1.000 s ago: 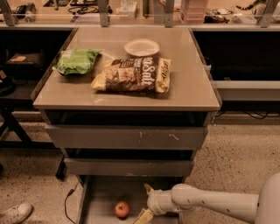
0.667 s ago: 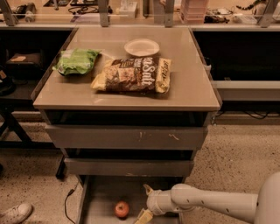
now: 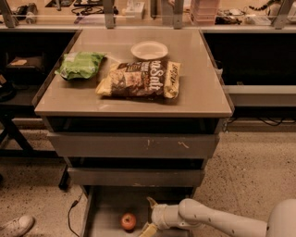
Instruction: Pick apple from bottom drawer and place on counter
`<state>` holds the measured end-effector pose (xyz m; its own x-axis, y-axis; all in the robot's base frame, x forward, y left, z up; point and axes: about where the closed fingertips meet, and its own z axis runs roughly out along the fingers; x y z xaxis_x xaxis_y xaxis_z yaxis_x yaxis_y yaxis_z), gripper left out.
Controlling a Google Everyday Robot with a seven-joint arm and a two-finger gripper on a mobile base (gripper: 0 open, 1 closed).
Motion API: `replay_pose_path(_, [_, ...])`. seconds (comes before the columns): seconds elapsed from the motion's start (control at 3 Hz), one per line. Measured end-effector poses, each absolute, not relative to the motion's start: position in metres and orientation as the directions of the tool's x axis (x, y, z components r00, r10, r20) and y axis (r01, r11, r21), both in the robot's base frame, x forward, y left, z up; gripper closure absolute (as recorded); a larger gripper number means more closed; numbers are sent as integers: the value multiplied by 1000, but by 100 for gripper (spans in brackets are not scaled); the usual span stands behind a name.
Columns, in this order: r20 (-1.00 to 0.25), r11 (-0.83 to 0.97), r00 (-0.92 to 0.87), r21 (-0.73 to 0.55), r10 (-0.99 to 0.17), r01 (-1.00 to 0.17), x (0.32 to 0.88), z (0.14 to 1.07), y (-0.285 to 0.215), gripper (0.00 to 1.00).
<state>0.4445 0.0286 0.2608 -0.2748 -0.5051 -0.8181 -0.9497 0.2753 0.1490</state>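
Observation:
The red apple (image 3: 128, 221) lies on the floor of the open bottom drawer (image 3: 105, 206), near its front. My gripper (image 3: 147, 215) is low inside that drawer, just right of the apple and apart from it. Its two fingers are spread open, one above (image 3: 151, 202) and one below, and hold nothing. My white arm (image 3: 217, 221) reaches in from the lower right. The beige counter (image 3: 199, 88) tops the grey drawer cabinet.
On the counter lie a green bag (image 3: 79, 65), a brown and yellow chip bag (image 3: 141, 79) and a white bowl (image 3: 149, 49). Two grey drawers (image 3: 134, 145) stick out above the bottom one. A cluttered workbench (image 3: 138, 11) runs behind. A shoe (image 3: 16, 225) and a cable (image 3: 71, 210) are at the lower left.

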Motion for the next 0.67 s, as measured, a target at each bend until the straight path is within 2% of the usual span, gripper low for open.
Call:
replay_pose_path(0.33, [-878, 286, -237, 120, -416, -951, 475, 217, 55, 0])
replay_pose_path(0.67, [-878, 294, -240, 121, -414, -948, 477, 214, 54, 0])
